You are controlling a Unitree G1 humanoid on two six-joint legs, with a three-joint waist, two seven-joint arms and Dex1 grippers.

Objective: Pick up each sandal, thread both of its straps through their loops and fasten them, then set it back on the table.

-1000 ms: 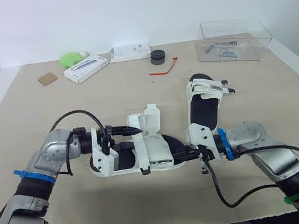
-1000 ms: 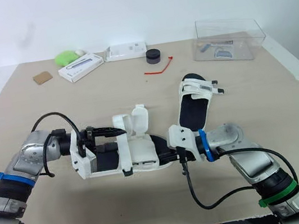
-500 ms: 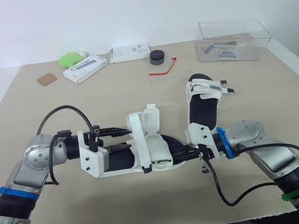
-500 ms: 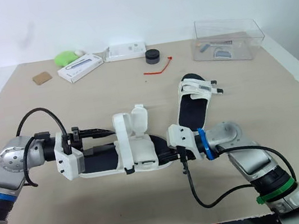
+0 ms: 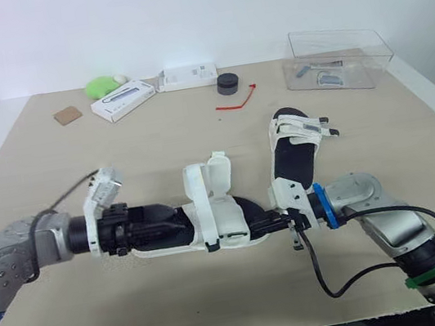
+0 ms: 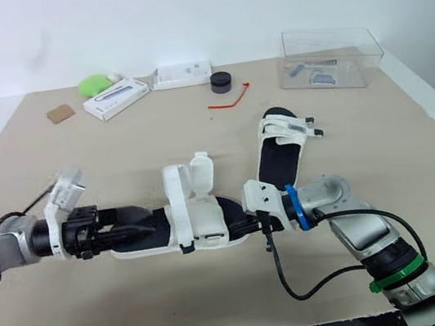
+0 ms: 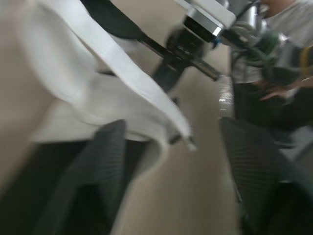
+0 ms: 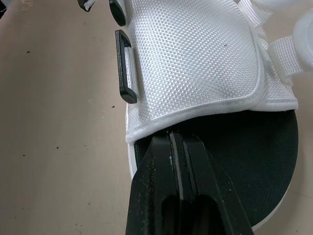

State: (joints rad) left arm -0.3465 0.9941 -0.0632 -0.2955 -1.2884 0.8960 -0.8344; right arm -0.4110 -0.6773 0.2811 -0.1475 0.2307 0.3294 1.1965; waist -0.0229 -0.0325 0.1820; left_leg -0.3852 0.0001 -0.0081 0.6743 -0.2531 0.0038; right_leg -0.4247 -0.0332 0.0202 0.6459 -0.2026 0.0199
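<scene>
Left wrist view: motion-blurred throughout. The near sandal point(image 7: 112, 93) reads as a white smear with its buckles illegible, and a person point(image 7: 293, 22) at upper right is blurred.

Head views: the left gripper point(image 5: 173, 222) tips merge with the black footbed at centre-left.

Right wrist view: the right gripper point(image 8: 178, 142) tips stop just short of the white upper. The sandal is cut off at the top and right edges.

Clear box point(image 5: 340, 48), upper right: contents too small to identify.
</scene>
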